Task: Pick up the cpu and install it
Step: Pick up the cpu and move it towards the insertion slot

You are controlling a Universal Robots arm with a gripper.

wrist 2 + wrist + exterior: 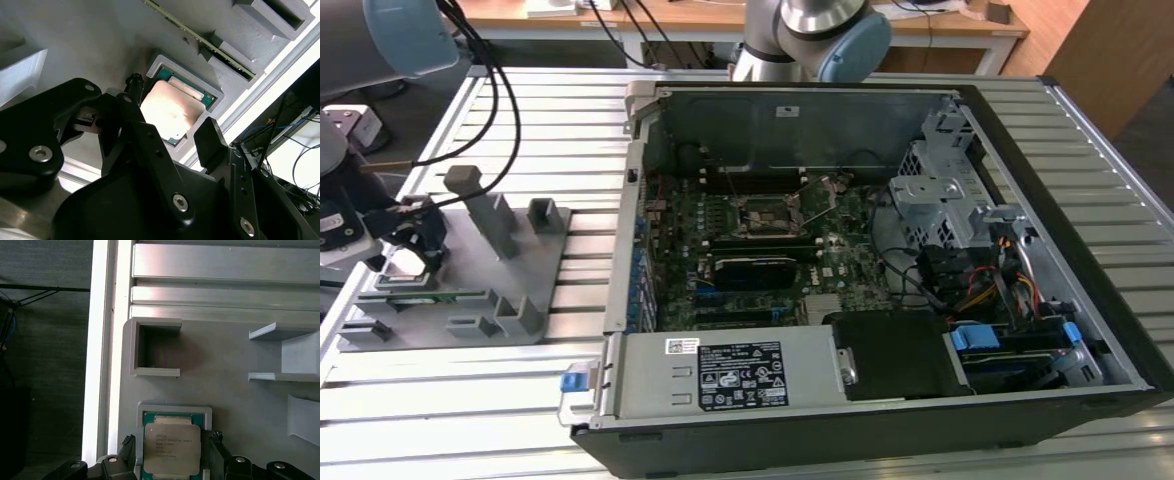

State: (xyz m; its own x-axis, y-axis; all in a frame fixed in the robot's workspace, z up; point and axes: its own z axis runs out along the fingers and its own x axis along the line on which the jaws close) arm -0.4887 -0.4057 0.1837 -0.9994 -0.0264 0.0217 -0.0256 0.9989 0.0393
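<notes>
Pickup not yet done, install untouched. I see cpu seated flat in square pocket of grey tray, on exterior view's left, well apart from computer case. Gripper hovers over it, jaws spread either side, gripping nothing. Memory stick sits in tray slot. Board socket looks vacant, my guess.

Arm bent low at the exterior view's left, tool pointing downward, fingers spread apart
</notes>
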